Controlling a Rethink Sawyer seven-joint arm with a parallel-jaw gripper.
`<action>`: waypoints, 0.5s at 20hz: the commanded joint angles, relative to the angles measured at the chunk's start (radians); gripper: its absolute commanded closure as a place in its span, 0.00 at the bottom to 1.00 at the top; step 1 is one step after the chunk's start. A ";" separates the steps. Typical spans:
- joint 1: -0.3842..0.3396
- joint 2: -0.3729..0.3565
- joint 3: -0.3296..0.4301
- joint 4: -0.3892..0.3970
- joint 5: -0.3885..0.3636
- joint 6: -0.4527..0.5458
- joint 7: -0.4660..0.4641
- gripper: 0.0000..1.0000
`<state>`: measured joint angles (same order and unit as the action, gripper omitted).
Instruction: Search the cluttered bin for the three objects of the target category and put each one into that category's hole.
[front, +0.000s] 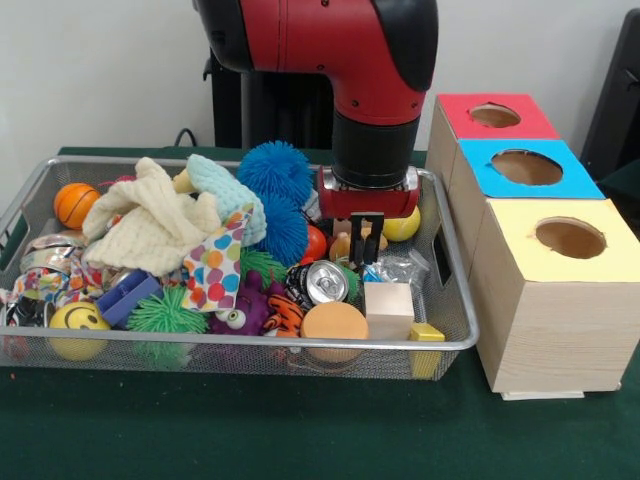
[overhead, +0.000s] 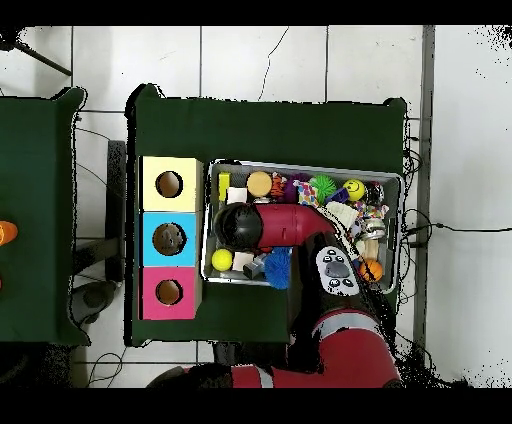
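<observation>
My gripper (front: 366, 260) hangs in the right part of the wire bin (front: 240, 340), its black fingers (front: 356, 240) slightly apart with nothing between them. The tips are just above a wooden cube (front: 388, 305), with a tan object (front: 345, 243) behind them. A soda can (front: 322, 283) lies left of the tips and a yellow ball (front: 403, 226) sits to their right. Right of the bin stand three boxes with holes: red (front: 495, 115), blue (front: 527, 167) and yellow (front: 570, 238). In the overhead view the arm (overhead: 290, 225) hides the gripper.
The bin also holds a cream cloth (front: 150, 225), blue fuzzy balls (front: 275, 170), a small basketball (front: 75, 203), a smiley ball (front: 78, 320), a green spiky ball (front: 165, 312), an orange disc (front: 334, 322) and a yellow block (front: 426, 333). Its rim (overhead: 300, 166) borders the boxes.
</observation>
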<state>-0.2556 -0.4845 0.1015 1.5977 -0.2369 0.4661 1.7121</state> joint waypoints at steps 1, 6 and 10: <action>-0.018 0.026 0.018 0.052 -0.030 0.086 0.029 1.00; -0.017 0.028 0.020 0.076 -0.008 0.013 0.090 0.00; -0.026 0.017 0.032 0.087 -0.015 0.028 0.063 0.00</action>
<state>-0.2558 -0.4841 0.1015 1.5988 -0.2369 0.4661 1.7123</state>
